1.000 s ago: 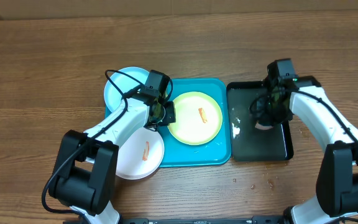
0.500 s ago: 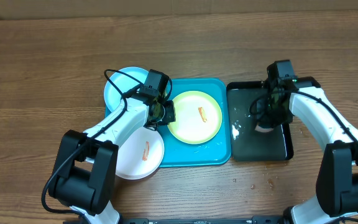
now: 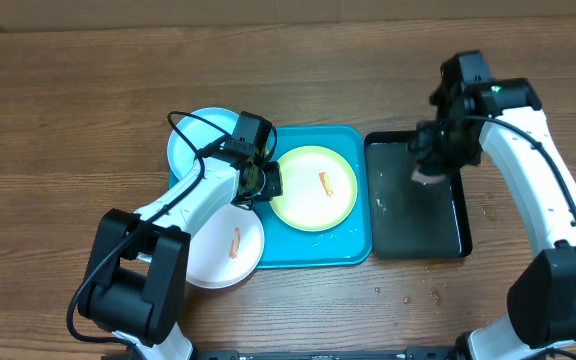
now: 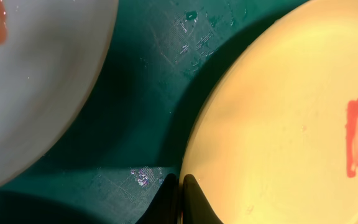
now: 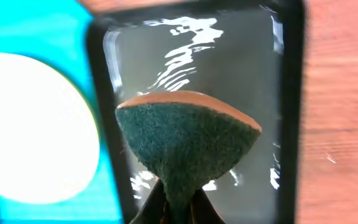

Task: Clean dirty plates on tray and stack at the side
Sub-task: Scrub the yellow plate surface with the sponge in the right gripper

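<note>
Plainly, the right gripper (image 5: 176, 208) is clamped on a green-faced sponge (image 5: 185, 143), pinched at one edge and hanging over the black tray (image 3: 465, 240) of water, which sits just right of the turquoise tray (image 3: 353, 250). The left gripper (image 4: 180, 200) has its fingers nearly together on the left rim of the yellow-green plate (image 4: 278, 124), which lies in that tray with an orange-red smear. The white plate (image 3: 223, 250), also smeared, and the light blue plate (image 3: 193, 140) overlap the tray's left corners.
</note>
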